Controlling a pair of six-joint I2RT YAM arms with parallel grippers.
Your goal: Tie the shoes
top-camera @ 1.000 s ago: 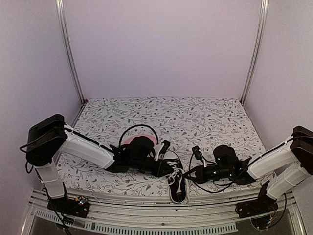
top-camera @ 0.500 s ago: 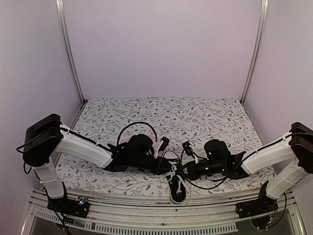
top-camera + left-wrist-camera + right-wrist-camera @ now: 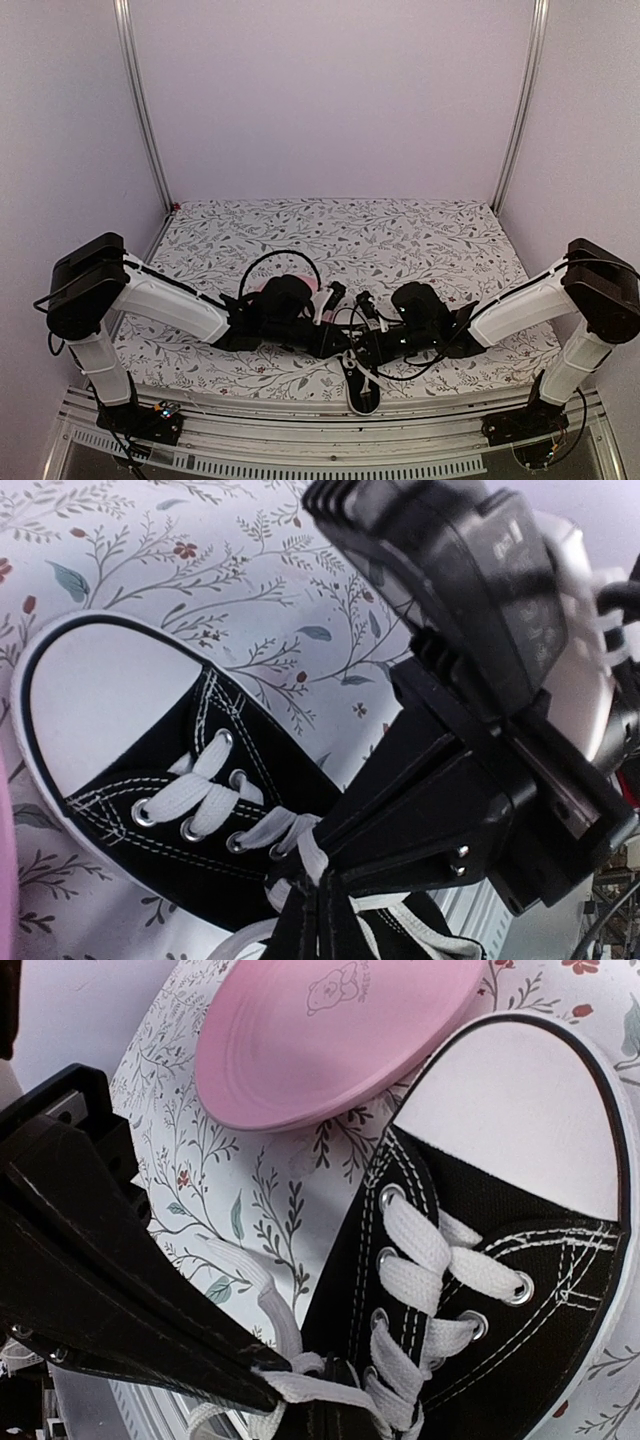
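Observation:
A black canvas shoe (image 3: 500, 1260) with a white toe cap and white laces (image 3: 420, 1260) lies near the table's front edge, its heel (image 3: 362, 395) toward that edge. Both grippers meet over its lacing, low and close together. In the left wrist view my left gripper (image 3: 318, 885) is shut on a strand of white lace (image 3: 308, 845) at the upper eyelets. My right gripper (image 3: 340, 1405) is shut on another strand of lace (image 3: 300, 1385) that runs across its tips. From above, the two wrists hide the front of the shoe.
A pink plate (image 3: 330, 1030) lies right side up just beyond the toe, partly under the left wrist in the top view. A loose lace end (image 3: 240, 1275) trails on the flowered cloth (image 3: 400, 235). The metal rail (image 3: 300, 430) of the table's front edge runs right behind the heel.
My right arm has swung left until its gripper meets the left one over the shoe. The left arm shifted slightly, then held still. Both stayed shut.

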